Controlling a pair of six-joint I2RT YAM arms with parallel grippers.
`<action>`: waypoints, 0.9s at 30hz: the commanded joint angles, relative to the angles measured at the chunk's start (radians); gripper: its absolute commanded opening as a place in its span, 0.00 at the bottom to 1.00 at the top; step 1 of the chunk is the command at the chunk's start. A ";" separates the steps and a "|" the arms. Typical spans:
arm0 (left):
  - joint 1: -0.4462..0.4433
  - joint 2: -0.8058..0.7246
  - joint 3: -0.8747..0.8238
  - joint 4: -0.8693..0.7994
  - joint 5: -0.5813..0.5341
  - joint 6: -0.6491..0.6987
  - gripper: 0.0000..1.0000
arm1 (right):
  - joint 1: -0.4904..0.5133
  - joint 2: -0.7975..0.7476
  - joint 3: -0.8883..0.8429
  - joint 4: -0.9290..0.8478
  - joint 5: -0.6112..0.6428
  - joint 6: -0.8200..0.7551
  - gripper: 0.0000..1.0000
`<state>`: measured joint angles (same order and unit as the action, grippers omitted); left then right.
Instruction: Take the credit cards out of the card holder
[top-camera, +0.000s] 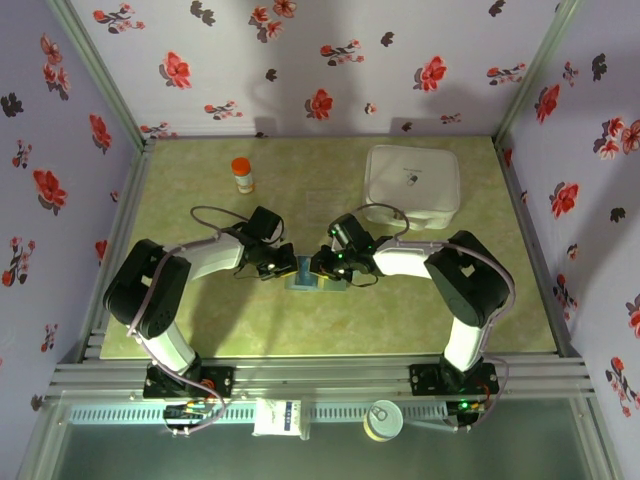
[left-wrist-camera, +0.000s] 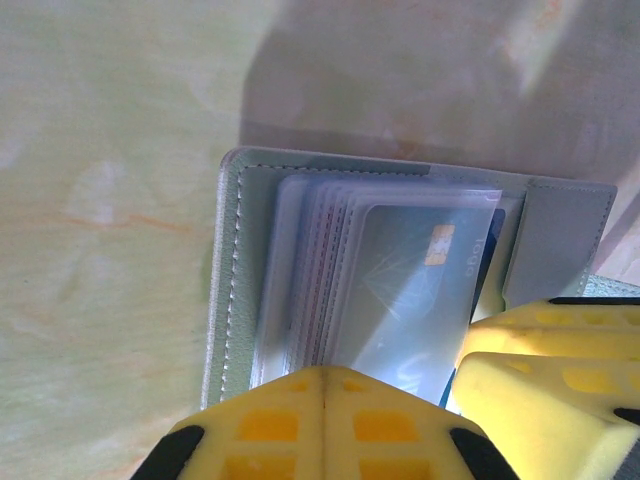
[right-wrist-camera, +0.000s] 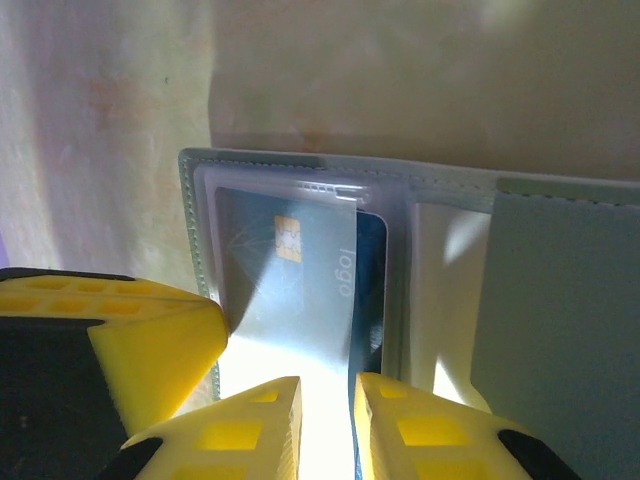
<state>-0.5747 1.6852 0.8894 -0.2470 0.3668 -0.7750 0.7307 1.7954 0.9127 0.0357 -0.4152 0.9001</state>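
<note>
The right gripper (right-wrist-camera: 325, 395), yellow-fingered, is part open at a light blue card (right-wrist-camera: 290, 290) poking from the card holder (top-camera: 303, 272), which lies open between both arms. The left gripper (left-wrist-camera: 325, 388) sits closed at its edge. Extraction looks about to start; next calls for a grip on the card and a straight pull with the holder pinned.

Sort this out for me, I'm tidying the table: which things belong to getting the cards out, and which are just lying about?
In the job: card holder, cards inside it.
Lying about: orange-capped bottle, white box, white packet and round tin in front of the table.
</note>
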 joint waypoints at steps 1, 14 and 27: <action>0.009 0.016 -0.014 -0.029 -0.008 0.012 0.04 | -0.007 0.006 0.012 -0.097 0.052 -0.026 0.23; 0.010 -0.024 -0.002 -0.043 -0.014 0.008 0.05 | -0.007 -0.081 0.000 -0.097 0.071 -0.047 0.24; -0.010 -0.047 0.050 -0.060 0.016 0.015 0.05 | -0.022 -0.090 -0.014 -0.075 0.044 -0.031 0.27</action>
<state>-0.5743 1.6505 0.9073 -0.2859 0.3668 -0.7746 0.7200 1.7321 0.9180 -0.0341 -0.3672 0.8722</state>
